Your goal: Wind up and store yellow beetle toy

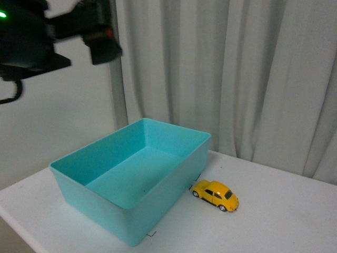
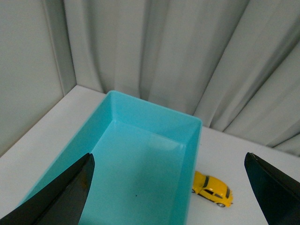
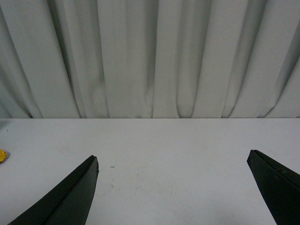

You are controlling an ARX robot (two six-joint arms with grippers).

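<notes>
The yellow beetle toy (image 1: pixel 215 195) stands on its wheels on the white table (image 1: pixel 284 221), just beside the right wall of an empty teal box (image 1: pixel 95 203). In the left wrist view my left gripper (image 2: pixel 168 157) hangs open high above the box (image 2: pixel 154 115), with the toy (image 2: pixel 213 189) below and between its fingers, far from them. My left arm (image 1: pixel 52 31) shows dark at the upper left of the front view. My right gripper (image 3: pixel 172 154) is open over bare table, holding nothing. Only a yellow sliver of the toy (image 3: pixel 2 155) shows at that view's edge.
A pale pleated curtain (image 1: pixel 237 79) hangs close behind the table. A plain wall (image 1: pixel 63 116) stands at the back left. The table's near left edge (image 1: pixel 16 211) lies close to the box. Bare tabletop stretches right of the toy.
</notes>
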